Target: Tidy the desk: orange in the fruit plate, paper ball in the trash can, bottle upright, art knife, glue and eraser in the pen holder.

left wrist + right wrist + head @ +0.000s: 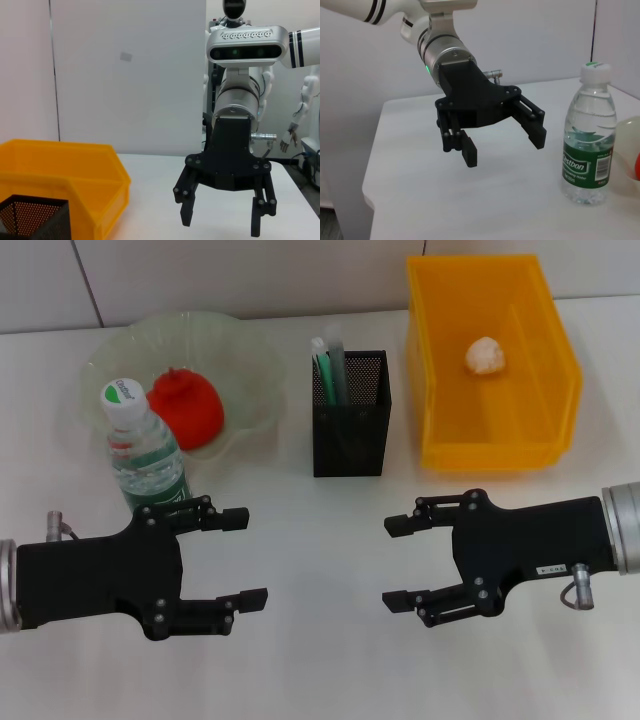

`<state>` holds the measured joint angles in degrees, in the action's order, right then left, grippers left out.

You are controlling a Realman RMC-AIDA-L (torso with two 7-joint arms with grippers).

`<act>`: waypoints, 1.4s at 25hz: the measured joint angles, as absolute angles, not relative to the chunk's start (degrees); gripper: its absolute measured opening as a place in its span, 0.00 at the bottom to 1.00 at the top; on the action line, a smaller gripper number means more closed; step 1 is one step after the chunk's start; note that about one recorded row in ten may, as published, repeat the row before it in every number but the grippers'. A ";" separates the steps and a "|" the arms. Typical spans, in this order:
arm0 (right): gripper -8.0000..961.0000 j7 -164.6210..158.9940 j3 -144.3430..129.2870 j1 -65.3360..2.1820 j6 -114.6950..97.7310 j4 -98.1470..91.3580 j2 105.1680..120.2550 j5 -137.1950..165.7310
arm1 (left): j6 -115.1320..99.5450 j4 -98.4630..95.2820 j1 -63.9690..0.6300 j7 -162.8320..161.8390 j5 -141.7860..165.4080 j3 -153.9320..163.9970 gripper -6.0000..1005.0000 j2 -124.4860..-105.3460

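Both arms hover low over the white table (320, 670), facing each other. Left end effector (248, 556) spread wide, empty; the bottle (143, 452) stands upright just behind it, touching the fruit plate (255, 365) rim. Orange (186, 408) sits in the plate. Right end effector (396, 562) also wide, empty, in front of the pen holder (350, 430) and trash can (540, 435), which holds the paper ball (485, 356).

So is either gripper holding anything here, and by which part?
Nothing is held. The left gripper and the right gripper are both open and empty above the table.
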<state>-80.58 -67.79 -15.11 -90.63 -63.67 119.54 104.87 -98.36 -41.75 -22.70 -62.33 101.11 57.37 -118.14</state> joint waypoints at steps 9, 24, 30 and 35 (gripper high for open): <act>0.82 -80.30 -65.08 -15.07 -93.30 -63.87 119.46 104.77 | -98.18 -41.35 -23.34 -62.32 101.89 57.39 0.81 -118.12; 0.82 -78.89 -63.36 -14.30 -95.99 -63.85 119.42 104.21 | -98.09 -41.60 -23.47 -62.42 102.59 57.36 0.81 -118.34; 0.82 -78.77 -63.41 -14.32 -95.98 -63.46 119.44 104.21 | -98.07 -41.64 -23.47 -62.46 102.58 57.39 0.81 -118.39; 0.82 -78.71 -63.79 -14.40 -95.72 -63.43 119.45 104.21 | -97.91 -41.66 -23.47 -62.49 102.44 57.40 0.81 -118.39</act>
